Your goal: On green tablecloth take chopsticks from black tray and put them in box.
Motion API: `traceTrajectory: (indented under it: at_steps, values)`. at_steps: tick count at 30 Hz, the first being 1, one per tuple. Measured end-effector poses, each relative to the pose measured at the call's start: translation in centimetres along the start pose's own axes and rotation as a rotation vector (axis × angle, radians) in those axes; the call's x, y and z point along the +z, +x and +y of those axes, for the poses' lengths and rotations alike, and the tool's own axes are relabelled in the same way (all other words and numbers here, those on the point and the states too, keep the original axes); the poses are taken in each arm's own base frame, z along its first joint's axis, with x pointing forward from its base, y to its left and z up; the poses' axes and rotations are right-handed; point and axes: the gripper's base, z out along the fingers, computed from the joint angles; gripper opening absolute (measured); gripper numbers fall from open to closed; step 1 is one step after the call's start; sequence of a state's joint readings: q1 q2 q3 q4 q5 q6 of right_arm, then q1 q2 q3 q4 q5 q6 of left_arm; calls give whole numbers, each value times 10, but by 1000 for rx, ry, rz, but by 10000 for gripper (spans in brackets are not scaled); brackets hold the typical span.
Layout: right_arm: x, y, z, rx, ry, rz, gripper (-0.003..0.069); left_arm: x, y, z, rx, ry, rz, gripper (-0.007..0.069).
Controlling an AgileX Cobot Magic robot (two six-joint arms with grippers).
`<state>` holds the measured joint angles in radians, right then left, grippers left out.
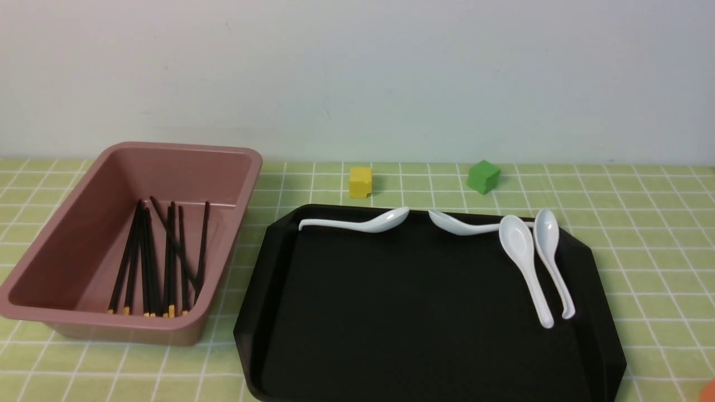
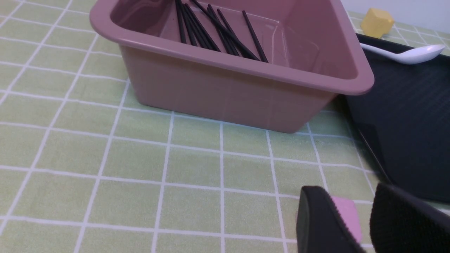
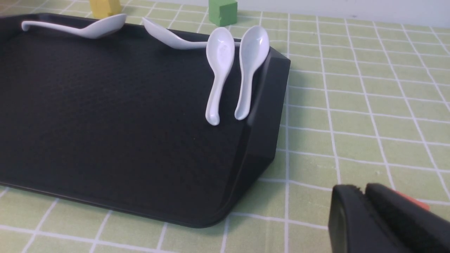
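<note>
backdrop: plain pale wall (image 1: pixel 357 72) behind the bench
bench cover: green tablecloth (image 1: pixel 642 223), matte, thin white grid lines
chopsticks (image 1: pixel 162 262): thin black sticks, yellow tips toward the robot, loose bundle on the box floor, a couple crossed
box (image 1: pixel 84 234): dusty pink plastic, deep, rounded corners, flared rim; left of the tray, close beside it
black tray (image 1: pixel 413 312): matte, finely textured floor, cut corners, low rim; holds only four white spoons (image 1: pixel 525 262), smooth and glazed, along far and right edges
cubes: yellow cube (image 1: pixel 361 182), green cube (image 1: pixel 483 176), beyond the tray
left fingers (image 2: pixel 404 218): black ribbed pads, parted, nothing between them, above cloth
right fingers (image 3: pixel 383 218): pressed together, empty, near tray corner
</note>
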<state>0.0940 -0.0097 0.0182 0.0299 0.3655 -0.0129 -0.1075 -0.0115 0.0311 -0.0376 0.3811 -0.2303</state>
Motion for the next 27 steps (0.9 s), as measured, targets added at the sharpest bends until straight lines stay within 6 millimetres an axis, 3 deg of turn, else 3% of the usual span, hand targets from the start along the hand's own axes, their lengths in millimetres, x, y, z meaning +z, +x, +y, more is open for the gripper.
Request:
traceTrajectory:
  at_steps: [27]
  values:
    - [0,0,0,0,0,0,107,0,0,0,0,0,0,238]
